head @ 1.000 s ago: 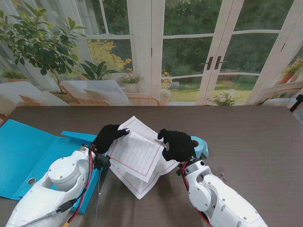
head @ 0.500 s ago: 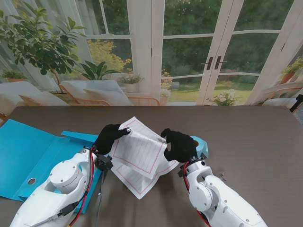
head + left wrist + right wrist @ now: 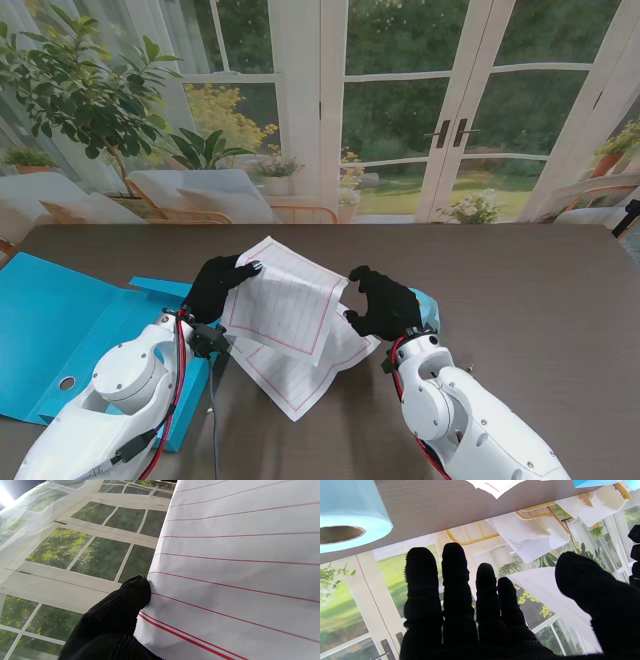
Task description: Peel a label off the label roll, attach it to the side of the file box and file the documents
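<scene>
A lined sheet (image 3: 288, 300) is held clear of the bench (image 3: 520, 290) by the left hand (image 3: 218, 285), whose fingers are pinched on the sheet's edge; in the left wrist view one black fingertip (image 3: 136, 590) is seen pressed against the paper just beside its red margin line. A second sheet (image 3: 300, 375) is left lying on the bench beneath the raised one, partly covered by it. The paper is judged light, thin and limp: it is likely to sag, curl or crease if gripped hard, so an edge or corner pinch with support from the other side is suggested. The right hand (image 3: 383, 305) is kept beside the raised sheet with its fingers (image 3: 452, 580) curved and part open and nothing between them, so it is read as released. The label roll (image 3: 350, 517) stands on the bench just behind that hand, on its far side from the sheet. The open blue file box (image 3: 60, 330) lies beyond the left forearm, outward of the left hand, and no sheet is yet seen in it.
</scene>
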Motion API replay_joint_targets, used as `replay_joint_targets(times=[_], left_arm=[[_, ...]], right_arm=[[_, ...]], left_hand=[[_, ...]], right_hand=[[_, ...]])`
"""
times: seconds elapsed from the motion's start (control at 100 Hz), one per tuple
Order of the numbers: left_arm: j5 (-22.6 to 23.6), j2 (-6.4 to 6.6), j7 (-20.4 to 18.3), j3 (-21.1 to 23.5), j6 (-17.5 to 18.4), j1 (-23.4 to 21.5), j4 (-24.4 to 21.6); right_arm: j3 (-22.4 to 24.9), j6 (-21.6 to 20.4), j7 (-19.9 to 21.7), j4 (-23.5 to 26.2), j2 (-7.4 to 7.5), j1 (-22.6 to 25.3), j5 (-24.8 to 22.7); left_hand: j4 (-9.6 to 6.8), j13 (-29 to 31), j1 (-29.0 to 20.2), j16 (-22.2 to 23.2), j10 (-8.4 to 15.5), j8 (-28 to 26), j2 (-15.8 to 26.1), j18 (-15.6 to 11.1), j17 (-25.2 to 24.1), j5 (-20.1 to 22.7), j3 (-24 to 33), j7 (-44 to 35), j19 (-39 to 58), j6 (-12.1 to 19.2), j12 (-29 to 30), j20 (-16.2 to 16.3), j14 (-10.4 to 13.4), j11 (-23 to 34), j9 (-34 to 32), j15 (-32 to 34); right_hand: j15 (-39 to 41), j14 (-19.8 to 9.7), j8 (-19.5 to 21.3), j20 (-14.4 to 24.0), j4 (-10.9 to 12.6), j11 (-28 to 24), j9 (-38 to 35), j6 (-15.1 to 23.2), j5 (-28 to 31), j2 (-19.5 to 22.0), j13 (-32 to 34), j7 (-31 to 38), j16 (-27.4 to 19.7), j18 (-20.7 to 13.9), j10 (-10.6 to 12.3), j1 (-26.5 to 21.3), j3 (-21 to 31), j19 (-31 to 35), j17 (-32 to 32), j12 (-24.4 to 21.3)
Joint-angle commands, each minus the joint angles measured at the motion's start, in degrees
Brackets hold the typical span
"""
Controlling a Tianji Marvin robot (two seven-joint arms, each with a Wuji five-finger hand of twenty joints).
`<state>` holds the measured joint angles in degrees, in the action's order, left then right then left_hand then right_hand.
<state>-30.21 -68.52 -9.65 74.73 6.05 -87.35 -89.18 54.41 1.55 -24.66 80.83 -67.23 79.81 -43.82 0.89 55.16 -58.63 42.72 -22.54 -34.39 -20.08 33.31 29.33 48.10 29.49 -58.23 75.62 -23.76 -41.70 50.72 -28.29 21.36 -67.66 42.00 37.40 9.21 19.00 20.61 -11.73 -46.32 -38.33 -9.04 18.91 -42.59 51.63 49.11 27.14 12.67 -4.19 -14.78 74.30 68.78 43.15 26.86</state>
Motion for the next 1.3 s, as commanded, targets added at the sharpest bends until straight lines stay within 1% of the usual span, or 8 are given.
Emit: replay_joint_targets(times=[0.0,0.1,0.26,0.36,0.62,0.94,1.14,1.29], left_arm=[[0.4,0.1,-0.6,1.1,-0.4,-0.7,-1.4],[1.7,0.35,-0.1,3.2,-1.3,-1.8,-3.1],[4.2,0.81,0.5,7.5,-3.2,-4.3,-5.9],[5.7,1.01,1.0,10.4,-4.3,-6.1,-7.6],[8.9,1.36,1.1,18.0,-7.0,-9.7,-9.5],[12.1,1.25,1.6,25.3,-10.2,-13.5,-8.8],[14.4,1.25,1.6,26.9,-12.8,-12.8,-6.2],[16.7,1.24,2.1,27.0,-13.8,-11.8,-4.0]], right_arm=[[0.4,0.3,1.0,0.6,0.11,0.1,0.0],[1.2,0.7,2.3,1.4,0.15,0.3,0.9],[2.8,-0.5,3.7,2.3,0.04,0.8,3.4],[3.2,-0.7,3.9,2.8,-0.02,1.1,4.0],[3.6,-1.4,4.2,3.0,-0.06,1.7,4.9],[3.9,-2.1,5.4,3.5,0.07,2.3,5.8],[3.8,-2.7,5.4,3.5,0.06,2.6,6.1],[4.0,-3.0,5.7,3.5,0.09,2.8,6.5]], left_hand=[[-1.97,1.6,-3.6,0.8,1.8,-1.2,-2.8,-1.2,0.6,-0.6,1.4,-3.2,2.5,-2.4,0.0,-0.4,0.4,0.5,0.3,0.7],[-1.92,1.4,-3.6,0.9,1.6,-1.3,-2.7,-1.2,0.3,-0.7,1.3,-3.1,2.4,-2.5,0.0,-0.4,0.4,0.5,0.4,0.7],[-1.9,0.9,-3.7,1.1,1.7,-1.5,-2.4,-1.1,-0.4,-0.9,0.9,-2.9,2.1,-2.4,-0.1,-0.4,0.4,0.4,0.7,0.6],[-1.97,0.7,-3.9,1.2,1.5,-1.5,-2.3,-1.1,-0.8,-0.9,0.7,-2.7,1.9,-2.4,-0.1,-0.4,0.2,0.3,0.8,0.5],[-2.33,-0.2,-3.9,1.2,1.7,-1.6,-1.9,-1.9,-2.4,-1.2,-0.1,-2.6,1.6,-2.1,-0.2,-0.3,0.3,0.1,1.2,0.0],[-2.84,-1.5,-4.1,1.6,1.8,-1.5,-1.5,-2.6,-4.2,-1.5,-0.9,-2.6,1.0,-1.9,-0.5,-0.2,0.4,0.0,1.9,-0.1],[-3.02,-2.3,-4.2,1.6,2.1,-1.4,-1.3,-3.0,-5.5,-1.8,-1.5,-2.6,0.5,-1.7,-0.6,-0.2,0.5,-0.1,2.2,-0.6],[-3.13,-2.8,-4.3,1.6,2.2,-1.3,-1.2,-3.4,-6.1,-1.9,-1.9,-2.6,0.4,-1.5,-0.8,-0.1,0.6,-0.1,2.4,-0.7]], right_hand=[[-0.7,0.7,-0.8,0.4,0.7,0.5,2.3,-0.1,-2.2,1.7,-1.9,0.0,-0.8,0.2,-1.0,2.8,-0.9,-1.1,-21.6,-1.0],[-2.2,0.8,-1.2,0.7,0.8,1.2,3.9,1.6,-0.5,2.8,-3.6,-0.1,-1.6,0.3,-1.6,3.0,-1.3,-1.4,-21.6,-1.7],[-5.4,1.0,-1.7,1.0,1.1,2.2,4.5,6.7,4.5,6.5,-5.2,-1.0,-3.5,0.6,-1.6,4.7,-3.7,-2.4,-21.9,-2.8],[-5.7,1.1,-1.7,1.1,1.3,2.4,3.6,6.7,6.2,7.4,-4.9,-1.1,-3.7,0.6,-1.6,5.0,-4.0,-2.6,-21.9,-3.0],[-5.8,1.0,-1.6,1.3,1.5,2.8,2.5,6.5,6.5,8.6,-4.3,-1.4,-3.8,0.8,-1.7,5.2,-4.4,-2.6,-21.8,-3.3],[-6.0,1.0,-1.4,1.5,1.7,3.0,1.8,6.2,6.5,9.3,-3.6,-1.5,-3.7,0.8,-1.7,5.2,-4.5,-2.7,-21.4,-3.3],[-6.0,0.9,-1.3,1.7,1.7,3.0,1.3,6.3,6.6,9.5,-3.2,-1.4,-3.7,0.8,-1.6,5.4,-4.5,-2.7,-21.1,-3.2],[-6.0,0.9,-1.3,1.7,1.7,3.1,1.1,6.2,6.6,9.8,-3.0,-1.4,-3.6,0.8,-1.6,5.4,-4.5,-2.8,-20.9,-3.2]])
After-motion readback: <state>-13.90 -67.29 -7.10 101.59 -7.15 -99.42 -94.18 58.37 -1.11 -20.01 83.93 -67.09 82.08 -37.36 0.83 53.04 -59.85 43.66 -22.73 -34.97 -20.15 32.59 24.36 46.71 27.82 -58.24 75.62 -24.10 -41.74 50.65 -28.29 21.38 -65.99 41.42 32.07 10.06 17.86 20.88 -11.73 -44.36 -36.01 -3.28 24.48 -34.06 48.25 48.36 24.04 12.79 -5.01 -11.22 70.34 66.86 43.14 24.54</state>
